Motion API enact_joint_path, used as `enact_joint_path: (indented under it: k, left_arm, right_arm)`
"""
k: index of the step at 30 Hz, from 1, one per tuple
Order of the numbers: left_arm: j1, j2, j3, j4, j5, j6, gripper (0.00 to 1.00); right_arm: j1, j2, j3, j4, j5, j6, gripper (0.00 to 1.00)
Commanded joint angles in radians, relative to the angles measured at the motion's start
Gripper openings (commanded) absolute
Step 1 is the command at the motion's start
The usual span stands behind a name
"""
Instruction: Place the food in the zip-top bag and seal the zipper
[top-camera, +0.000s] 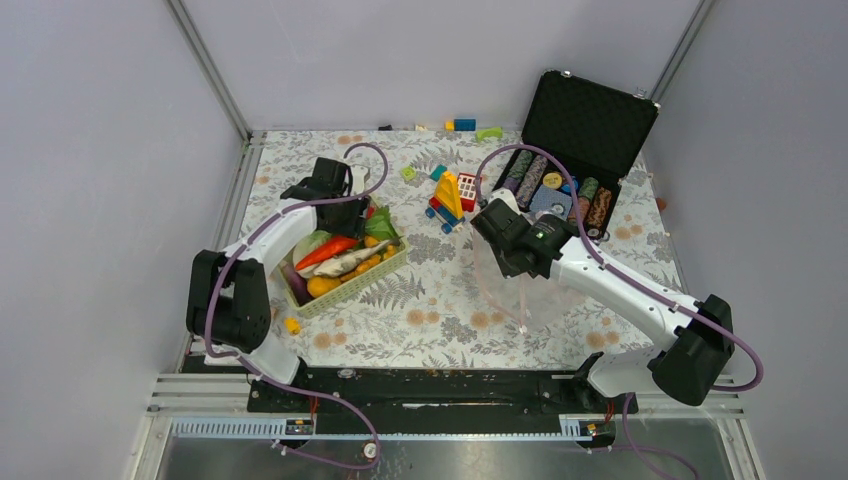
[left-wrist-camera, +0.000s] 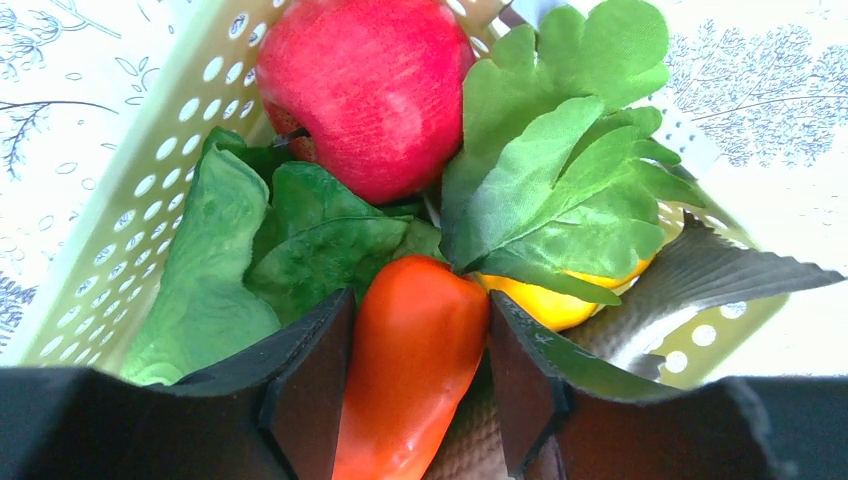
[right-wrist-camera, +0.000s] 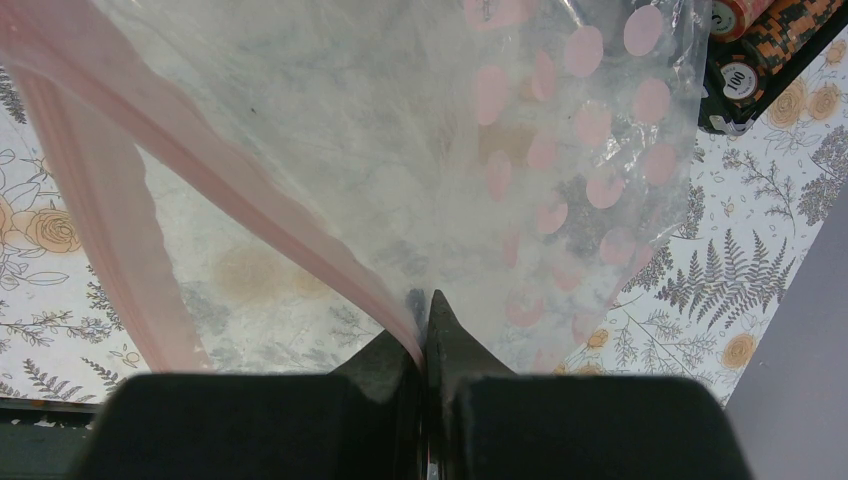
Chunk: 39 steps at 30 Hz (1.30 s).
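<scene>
The food lies in a pale green basket (top-camera: 350, 283) at the left. In the left wrist view I see a red round fruit (left-wrist-camera: 365, 90), green leaves (left-wrist-camera: 560, 170), a yellow piece (left-wrist-camera: 545, 300) and an orange carrot (left-wrist-camera: 415, 350). My left gripper (left-wrist-camera: 420, 297) reaches down into the basket, and its two fingers press the carrot's flanks. My right gripper (right-wrist-camera: 425, 320) is shut on the mouth edge of the clear zip-top bag (right-wrist-camera: 400, 120). The pink zipper (right-wrist-camera: 250, 180) runs away from the jaws to the upper left. The bag (top-camera: 500, 290) hangs over the table's middle.
An open black case of poker chips (top-camera: 575, 140) stands at the back right. Coloured building blocks (top-camera: 450, 200) sit just left of it, and more blocks (top-camera: 462, 125) lie along the far edge. A grey toy fish (left-wrist-camera: 700, 280) rests in the basket. A small yellow piece (top-camera: 291, 324) lies beside the left arm.
</scene>
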Motion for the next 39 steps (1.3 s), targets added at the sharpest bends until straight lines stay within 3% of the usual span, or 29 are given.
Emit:
enact_joint_path:
  k: [1, 7, 19, 25, 36, 39]
  left_arm:
    - [-0.003, -0.086, 0.018, 0.029, -0.035, -0.023, 0.16]
    - [-0.003, -0.137, -0.003, 0.064, -0.088, -0.036, 0.00]
    - [-0.002, -0.228, -0.045, 0.113, -0.131, -0.114, 0.00]
    - [-0.005, -0.312, -0.054, 0.120, -0.034, -0.217, 0.00]
    - [-0.006, -0.614, -0.204, 0.308, -0.038, -0.427, 0.00]
    - [-0.008, -0.691, -0.276, 0.429, 0.027, -0.527, 0.00]
  right_arm:
    - [-0.009, -0.014, 0.009, 0.007, 0.038, -0.001, 0.00]
    - [-0.009, -0.022, 0.008, 0.007, 0.044, 0.003, 0.00]
    - [-0.009, -0.039, 0.001, 0.024, 0.049, 0.017, 0.00]
    - [-0.009, -0.062, 0.004, 0.054, 0.030, 0.063, 0.00]
    - [-0.009, -0.078, 0.011, 0.152, -0.115, 0.187, 0.00]
    - [-0.009, -0.088, -0.019, 0.229, -0.191, 0.252, 0.00]
